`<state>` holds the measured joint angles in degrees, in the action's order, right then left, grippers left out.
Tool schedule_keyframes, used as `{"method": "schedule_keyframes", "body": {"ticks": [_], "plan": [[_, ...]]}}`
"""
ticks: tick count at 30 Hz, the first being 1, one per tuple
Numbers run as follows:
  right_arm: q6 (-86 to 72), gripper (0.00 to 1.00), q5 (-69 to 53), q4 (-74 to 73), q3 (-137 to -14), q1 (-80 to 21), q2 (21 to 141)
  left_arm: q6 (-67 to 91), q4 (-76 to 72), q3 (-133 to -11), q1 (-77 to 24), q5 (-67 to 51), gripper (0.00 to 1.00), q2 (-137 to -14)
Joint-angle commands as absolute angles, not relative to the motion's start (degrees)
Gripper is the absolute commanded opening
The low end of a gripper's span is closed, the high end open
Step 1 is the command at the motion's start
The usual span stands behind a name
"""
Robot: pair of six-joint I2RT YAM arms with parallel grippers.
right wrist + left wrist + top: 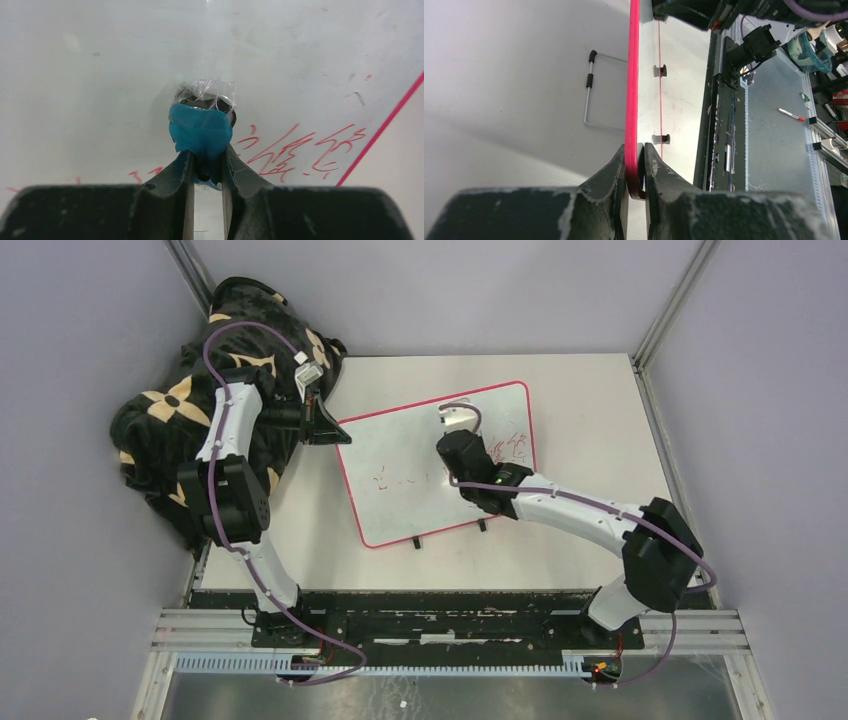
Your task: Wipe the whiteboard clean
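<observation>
Overhead, the whiteboard [420, 490] is lying askew near the middle of the table [590, 410]. Its two black feet [415, 541] are pointing toward the arm bases, w/ a thin red rim running all round.

L gripper [322, 426] is reaching in from the left side & meeting the board at its far-left corner. In the L wrist view the gripper [635, 150] is clamping its jaws on the red rim, one finger on each face of the board, seen edge-on.

R gripper [455, 428] is pressing on the board near its middle. In the R wrist view the gripper [206, 160] is squeezing a blue lump [200, 132] btwn closed jaws. Clear film is showing at the lump's tip, which is pressing against the white surface [100, 75].

Red writing [300, 150] is sitting just to the right of the lump, near the rim, & fainter red marks are trailing off to its left.

A black cloth [170, 410] w/ a tan flower pattern is bunching at the table's far-left corner, beside the L arm.
</observation>
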<state>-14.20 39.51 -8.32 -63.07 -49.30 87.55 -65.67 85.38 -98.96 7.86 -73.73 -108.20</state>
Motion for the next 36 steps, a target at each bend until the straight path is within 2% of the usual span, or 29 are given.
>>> {"method": "schedule_keyframes", "body": {"ticks": [1,8,12,15,19,26,32,36], "plan": [[-14.7,0.01,39.3,-8.2,-69.8,-56.5,95.1,-69.4,83.7,-99.0,7.9,-72.5,0.03,-105.1],[-14.0,0.01,37.0,-9.4,-85.4,-67.0,108.9,-69.0,83.7,-98.7,7.8,-71.9,0.03,-104.5],[-12.6,0.01,36.6,-11.9,-94.4,-69.9,116.1,-68.7,83.7,-98.8,7.9,-71.7,0.03,-104.3],[-12.1,0.01,38.4,-12.6,-96.5,-70.1,117.6,-68.7,83.7,-98.7,7.9,-71.6,0.03,-104.2],[-11.5,0.01,42.4,-13.3,-94.5,-68.3,116.0,-68.8,83.7,-98.4,7.9,-71.4,0.03,-104.1],[-12.7,0.01,44.2,-12.5,-83.0,-59.1,106.0,-69.2,83.7,-97.7,7.9,-71.4,0.03,-103.8],[-12.2,0.01,44.8,-11.5,-75.2,-50.9,96.4,-69.3,83.7,-97.6,7.9,-71.0,0.03,-103.3],[-12.7,0.01,42.0,-11.4,-73.7,-50.2,93.8,-69.5,83.7,-97.2,7.9,-71.2,0.03,-103.1]]}}
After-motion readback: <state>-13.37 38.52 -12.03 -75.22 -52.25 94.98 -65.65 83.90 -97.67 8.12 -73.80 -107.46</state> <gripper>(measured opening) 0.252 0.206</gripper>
